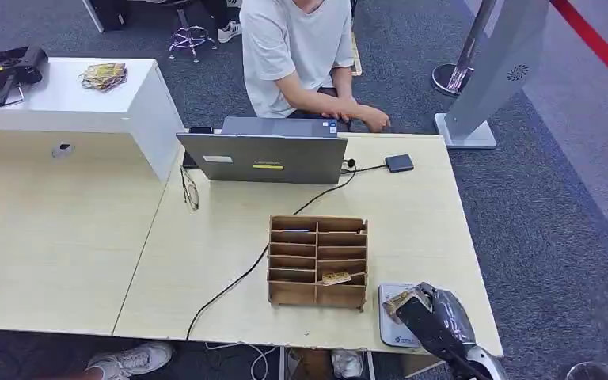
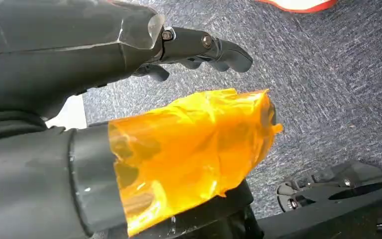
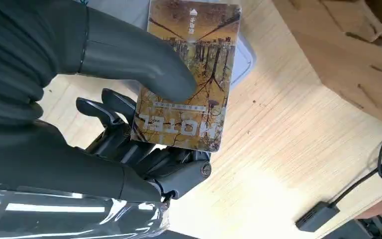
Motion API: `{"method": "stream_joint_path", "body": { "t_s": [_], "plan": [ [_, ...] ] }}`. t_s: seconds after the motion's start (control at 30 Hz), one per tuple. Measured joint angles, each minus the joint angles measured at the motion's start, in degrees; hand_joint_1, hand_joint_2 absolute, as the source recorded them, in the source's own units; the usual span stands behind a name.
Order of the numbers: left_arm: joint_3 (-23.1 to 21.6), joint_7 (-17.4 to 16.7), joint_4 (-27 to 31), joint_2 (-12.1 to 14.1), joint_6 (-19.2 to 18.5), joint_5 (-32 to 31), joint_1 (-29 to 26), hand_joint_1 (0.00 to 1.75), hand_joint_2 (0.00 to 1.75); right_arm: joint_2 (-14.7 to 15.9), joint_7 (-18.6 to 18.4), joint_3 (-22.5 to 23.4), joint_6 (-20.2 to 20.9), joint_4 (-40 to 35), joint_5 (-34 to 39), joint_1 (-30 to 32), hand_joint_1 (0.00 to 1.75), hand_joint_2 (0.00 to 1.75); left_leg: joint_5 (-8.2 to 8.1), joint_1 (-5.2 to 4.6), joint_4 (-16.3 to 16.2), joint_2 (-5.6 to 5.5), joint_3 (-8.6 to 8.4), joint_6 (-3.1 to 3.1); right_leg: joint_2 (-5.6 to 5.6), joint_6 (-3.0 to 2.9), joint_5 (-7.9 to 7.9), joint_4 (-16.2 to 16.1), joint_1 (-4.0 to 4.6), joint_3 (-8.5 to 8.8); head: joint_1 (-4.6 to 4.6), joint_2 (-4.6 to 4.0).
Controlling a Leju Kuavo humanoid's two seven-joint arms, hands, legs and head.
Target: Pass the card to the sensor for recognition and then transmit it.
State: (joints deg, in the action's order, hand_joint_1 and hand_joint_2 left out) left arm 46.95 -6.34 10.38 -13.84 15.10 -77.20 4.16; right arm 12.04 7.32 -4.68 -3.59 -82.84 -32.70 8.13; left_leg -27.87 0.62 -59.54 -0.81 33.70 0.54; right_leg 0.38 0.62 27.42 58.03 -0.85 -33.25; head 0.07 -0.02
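My right hand (image 3: 129, 134) pinches the hotel card (image 3: 189, 79) flat over the grey sensor (image 1: 396, 321) at the table's near right corner; left hand (image 2: 194, 47) hangs empty, fingers apart.

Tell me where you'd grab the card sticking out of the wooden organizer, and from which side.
Take the card by its free end, the part poking out of the wooden organizer in a lower right slot. Come from the organizer's open face, above and slightly right, and pinch the flat faces with the fingers. The card lies nearly flat, so the slot walls probably block a grip on its edges. Right hand already holds another card.
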Motion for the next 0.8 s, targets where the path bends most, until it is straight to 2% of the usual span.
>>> {"method": "stream_joint_path", "body": {
  "t_s": [0.33,0.8],
  "plan": [
    [0.2,-0.1,0.0,0.0,0.0,0.0,0.0,0.00,0.00,0.0,-2.8,-0.3,-3.8,0.0,-7.0,0.0,1.75,1.75,0.00,0.00,0.0,0.00,-0.01,0.00,0.00,0.00,0.00,0.0,0.00,0.01,0.00,0.00],
    [0.3,-0.2,0.0,0.0,0.0,-0.2,0.0,0.00,0.00,0.0,-5.0,-1.3,-5.5,-0.6,-12.8,0.0,1.75,1.75,0.00,0.00,0.0,0.00,-0.02,0.00,0.00,0.00,0.00,0.0,0.00,0.01,0.00,0.00]
  ]
}}
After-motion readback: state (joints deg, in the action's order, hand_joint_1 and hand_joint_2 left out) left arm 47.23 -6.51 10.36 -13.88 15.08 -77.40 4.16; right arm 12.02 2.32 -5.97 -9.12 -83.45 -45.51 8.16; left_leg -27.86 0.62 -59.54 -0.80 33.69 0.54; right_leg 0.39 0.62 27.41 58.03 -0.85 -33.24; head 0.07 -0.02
